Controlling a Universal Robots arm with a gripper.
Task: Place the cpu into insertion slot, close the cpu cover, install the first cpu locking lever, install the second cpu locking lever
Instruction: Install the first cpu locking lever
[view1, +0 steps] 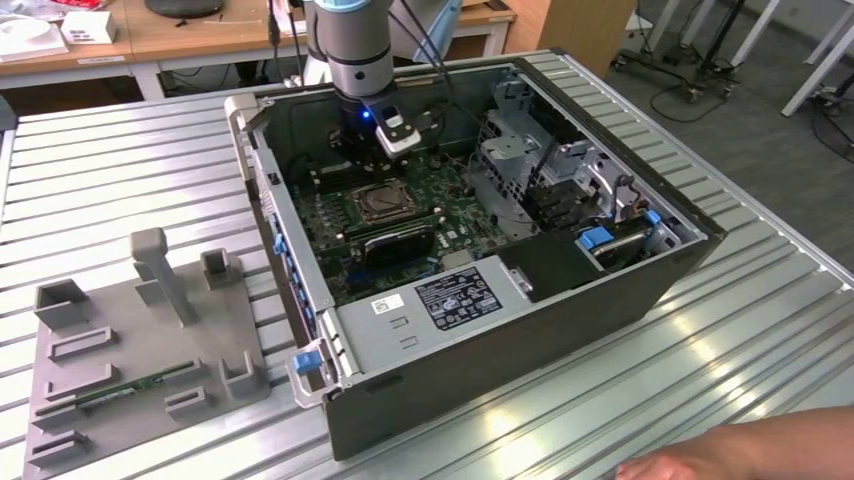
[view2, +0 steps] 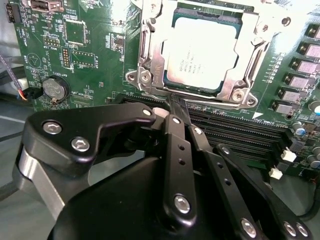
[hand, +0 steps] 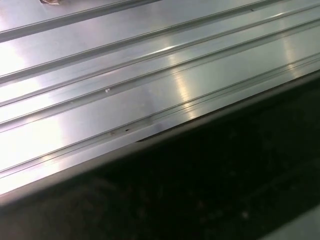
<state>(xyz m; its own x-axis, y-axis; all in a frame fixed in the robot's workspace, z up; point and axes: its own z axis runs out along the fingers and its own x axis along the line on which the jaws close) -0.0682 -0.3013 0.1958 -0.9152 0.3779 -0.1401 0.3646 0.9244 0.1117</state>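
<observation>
Ribbed aluminium bench (view1: 120, 180) is carrying an open dark-grey computer case (view1: 534, 330) in the exterior view, with a grey plastic fixture tray (view1: 147, 340) lying towards the exterior view's left. The grey robot arm (view1: 350, 40) is reaching down into the case, its black gripper (view1: 363, 150) hanging just above the green motherboard (view1: 441, 190), close behind the square dark-rimmed insertion slot (view1: 380, 203). A person's hand (view1: 747, 455) is resting at the near bench edge.

In the second wrist view, the silvery-grey square cpu (view2: 200, 52) is sitting flat inside the insertion slot (view2: 172, 17). The thin silvery metal cpu cover (view2: 155, 55) is lying down around the chip, framing it. The gripper (view2: 176, 106) is showing its black fingers (view2: 172, 145) drawn together with no gap visible, tips at the slot's edge beside the long black memory slots (view2: 240, 132); nothing visible is pinched between them. A round coin battery (view2: 54, 88) is sitting on the board.

In the first wrist view, ribbed bench (hand: 125, 75) is running beside a dark case wall (hand: 200, 190).
</observation>
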